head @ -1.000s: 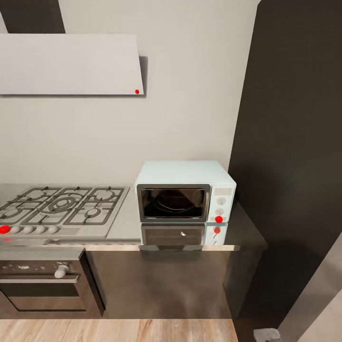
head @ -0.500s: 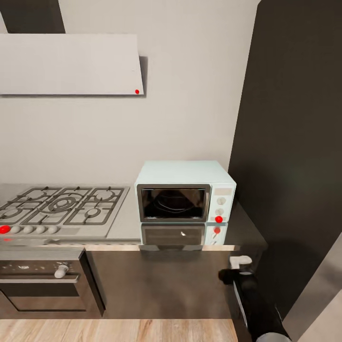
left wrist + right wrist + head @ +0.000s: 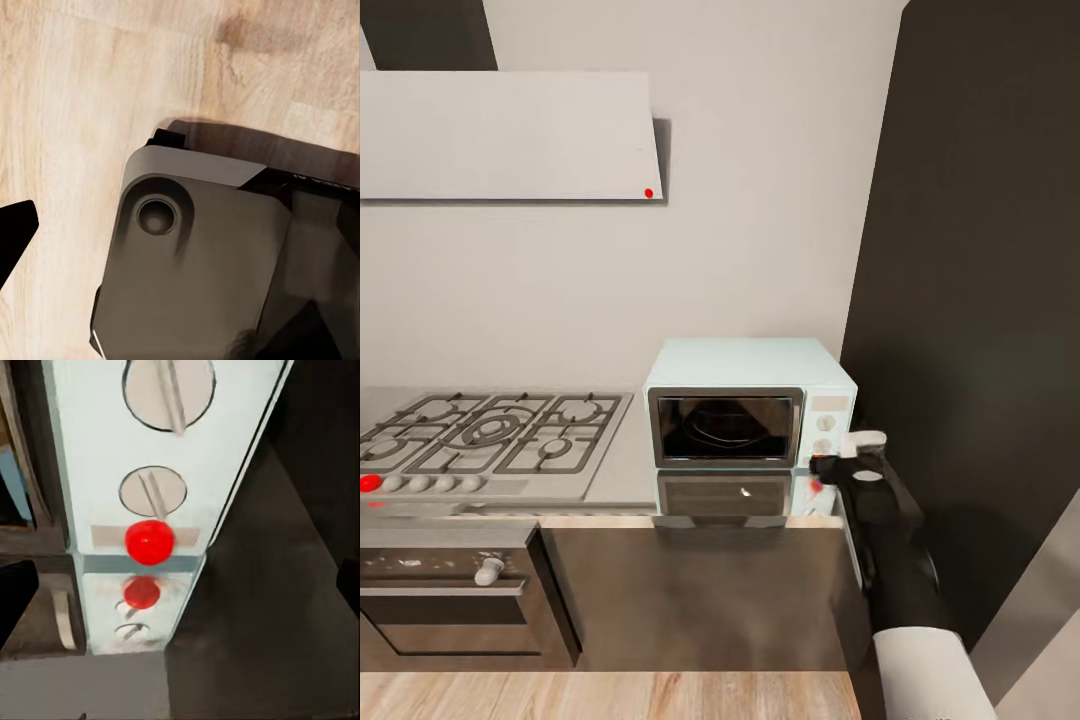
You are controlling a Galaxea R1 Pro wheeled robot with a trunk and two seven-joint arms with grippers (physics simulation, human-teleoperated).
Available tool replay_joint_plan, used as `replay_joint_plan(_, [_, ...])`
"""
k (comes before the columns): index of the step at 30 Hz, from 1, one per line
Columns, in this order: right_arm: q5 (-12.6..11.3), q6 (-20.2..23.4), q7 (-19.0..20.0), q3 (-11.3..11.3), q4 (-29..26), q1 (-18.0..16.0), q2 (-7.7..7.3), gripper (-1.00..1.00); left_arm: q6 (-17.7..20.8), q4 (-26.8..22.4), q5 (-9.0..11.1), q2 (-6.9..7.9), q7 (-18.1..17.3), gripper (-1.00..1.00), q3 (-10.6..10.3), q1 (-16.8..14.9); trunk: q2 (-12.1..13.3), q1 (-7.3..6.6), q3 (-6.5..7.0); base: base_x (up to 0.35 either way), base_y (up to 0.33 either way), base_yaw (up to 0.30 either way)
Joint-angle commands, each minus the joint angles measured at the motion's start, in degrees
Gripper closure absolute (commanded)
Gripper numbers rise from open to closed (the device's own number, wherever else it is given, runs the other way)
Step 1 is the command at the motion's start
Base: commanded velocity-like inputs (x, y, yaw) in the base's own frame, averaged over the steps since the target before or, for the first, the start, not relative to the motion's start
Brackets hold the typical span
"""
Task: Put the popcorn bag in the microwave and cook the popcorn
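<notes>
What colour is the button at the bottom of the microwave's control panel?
Bright red. The button on the microwave shows best in the right wrist view, below two pale knobs.

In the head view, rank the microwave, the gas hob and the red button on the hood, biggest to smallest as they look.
1. Gas hob, partly cut off at the picture's edge
2. Microwave
3. Red button on the hood

The right gripper (image 3: 830, 463) is just before the microwave (image 3: 750, 400) control panel; the hob (image 3: 490, 432) lies far left.
</notes>
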Motion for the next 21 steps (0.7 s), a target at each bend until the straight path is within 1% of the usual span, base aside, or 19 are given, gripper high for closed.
replay_joint_plan(1, [-0.18, -0.86, -0.14, 0.05, -1.48, -0.21, 0.04, -1.0, -0.13, -0.01, 0.43, -0.01, 0.2, -1.0, -0.48, -0.03, -0.05, 0.01, -0.08, 0.0, 0.0, 0.0])
replay_joint_plan(2, [-0.3, -1.87, -0.24, 0.35, -2.98, -0.31, 0.04, -1.0, -0.13, -0.01, 0.43, 0.0, 0.2, -1.0, -0.48, -0.03, -0.05, 0.01, -0.08, 0.0, 0.0, 0.0])
replay_joint_plan(4, [-0.31, -2.51, -0.35, 1.63, -3.91, -0.4, 0.04, -1.0, -0.13, -0.03, 0.41, 0.01, 0.17, -1.0, -0.48, -0.03, -0.05, 0.01, -0.08, 0.0, 0.0, 0.0])
replay_joint_plan(5, [-0.36, -2.79, -1.36, 3.1, -4.16, -0.41, 0.04, -1.0, -0.13, 0.01, 0.37, 0.01, 0.13, -1.0, -0.48, -0.03, -0.05, 0.01, -0.08, 0.0, 0.0, 0.0])
replay_joint_plan(7, [-0.23, -2.89, -3.2, 3.67, -2.96, -0.41, 0.04, -1.0, -0.13, -0.01, 0.39, 0.01, 0.12, -1.0, -0.48, -0.03, -0.05, 0.01, -0.08, 0.0, 0.0, 0.0])
replay_joint_plan(9, [-0.3, -3.08, -5.09, 3.93, -1.5, -0.42, 0.04, -1.0, -0.13, 0.0, 0.42, 0.01, 0.11, -1.0, -0.48, -0.03, -0.05, 0.01, -0.08, 0.0, 0.0, 0.0])
replay_joint_plan(21, [-0.75, -3.22, -5.49, 3.92, -0.42, -0.42, 0.04, -1.0, -0.13, 0.03, 0.42, 0.01, 0.11, -1.0, -0.48, -0.03, -0.05, 0.01, -0.08, 0.0, 0.0, 0.0])
